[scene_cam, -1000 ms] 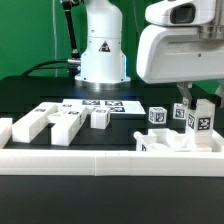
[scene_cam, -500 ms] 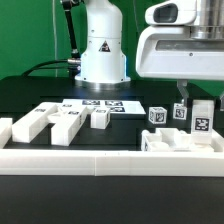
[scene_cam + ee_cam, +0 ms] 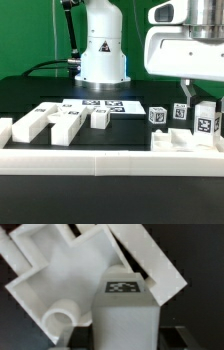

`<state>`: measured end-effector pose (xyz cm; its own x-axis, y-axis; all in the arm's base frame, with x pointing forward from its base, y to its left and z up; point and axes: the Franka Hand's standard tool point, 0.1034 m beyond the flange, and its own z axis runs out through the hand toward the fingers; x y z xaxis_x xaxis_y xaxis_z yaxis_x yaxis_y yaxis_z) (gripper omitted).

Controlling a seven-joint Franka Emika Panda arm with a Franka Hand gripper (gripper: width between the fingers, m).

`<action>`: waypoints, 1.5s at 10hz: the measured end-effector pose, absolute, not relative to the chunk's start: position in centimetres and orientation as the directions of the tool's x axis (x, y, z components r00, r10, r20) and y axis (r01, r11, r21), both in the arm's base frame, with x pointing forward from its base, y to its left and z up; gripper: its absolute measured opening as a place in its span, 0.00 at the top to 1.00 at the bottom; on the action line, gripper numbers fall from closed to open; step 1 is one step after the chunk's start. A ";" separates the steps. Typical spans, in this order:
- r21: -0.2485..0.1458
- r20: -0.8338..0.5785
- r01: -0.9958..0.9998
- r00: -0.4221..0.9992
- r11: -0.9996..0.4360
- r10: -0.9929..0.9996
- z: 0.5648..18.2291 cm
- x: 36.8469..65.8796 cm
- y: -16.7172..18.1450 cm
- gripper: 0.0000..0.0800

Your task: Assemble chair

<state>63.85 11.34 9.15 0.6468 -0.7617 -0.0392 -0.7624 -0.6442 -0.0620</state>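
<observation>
Black table (image 3: 30, 95). Gripper (image 3: 203, 104) pinching tagged post (image 3: 207, 124); both shifted toward exterior view's right versus earlier; slab (image 3: 175, 140) below jaws.

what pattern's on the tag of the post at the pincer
Tag on the white post: black with white blocky marks; clearest in the wrist view.

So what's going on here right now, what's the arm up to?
The Panda arm's gripper is clamped on a white tagged plastic post, holding it upright over a flat white plastic slab at the exterior view's right. Whether the post touches the slab I cannot tell. Several other white blocky parts lie loose on the black table, not yet joined.
</observation>
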 end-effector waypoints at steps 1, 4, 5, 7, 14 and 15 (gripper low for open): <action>-0.064 -0.049 -0.808 0.589 -0.586 -0.807 9.1 63.8 11.6 0.64; -0.053 -0.064 -0.931 0.364 -0.361 -0.929 9.1 63.8 12.1 0.64; -0.048 -0.068 -0.965 0.262 -0.259 -0.963 9.1 63.8 12.3 0.64; -0.039 -0.072 -0.991 0.133 -0.131 -0.989 9.1 63.8 12.4 0.64; -0.063 -0.050 -0.844 0.536 -0.533 -0.843 8.8 63.5 12.8 0.21; -0.068 -0.042 -0.775 0.632 -0.629 -0.774 8.8 63.5 12.8 0.19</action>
